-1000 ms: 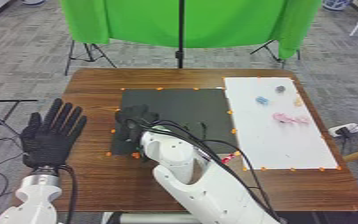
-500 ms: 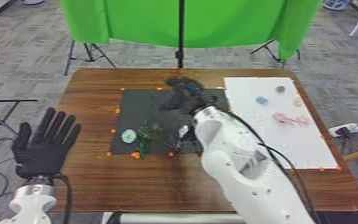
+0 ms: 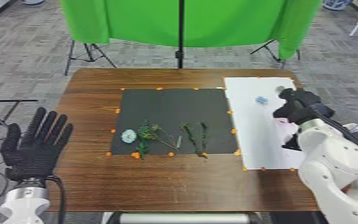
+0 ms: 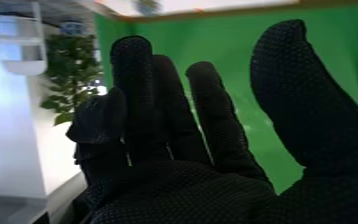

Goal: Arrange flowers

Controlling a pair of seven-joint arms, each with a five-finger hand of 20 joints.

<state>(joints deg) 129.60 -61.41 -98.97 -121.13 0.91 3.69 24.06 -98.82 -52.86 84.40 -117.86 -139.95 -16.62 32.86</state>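
A green cloth [image 3: 193,25] is hanging beyond the brown wooden bench [image 3: 184,192], over grey carpet. On the bench a black mat [image 3: 171,107] and a white sheet [image 3: 257,135] are lying side by side, orange marks dotting their edges.

The flower work is sitting low on the mat: a pale blue-white bloom [image 3: 128,136] is resting at its left, just beside a leafy green sprig [image 3: 143,143]. A thin branching stem [image 3: 166,140] is slanting next to them, and two dark green stems [image 3: 191,136] are lying farther right, near each other. The upper part of the mat is staying bare.

On the sheet, a small blue flower [image 3: 262,100] is lying near the far end, and a pink piece [image 3: 284,126] is showing partly from under the right hand [image 3: 302,103]. That hand is hanging above the sheet's right side, its fingers nearly straight and thumb spread away, holding nothing. The left hand [image 3: 33,152] is hovering open and empty at the bench's left edge.

The arranging is seeming partly done: greenery and one bloom are forming a start, while the blue and pink pieces are probably still needing places among the stems.
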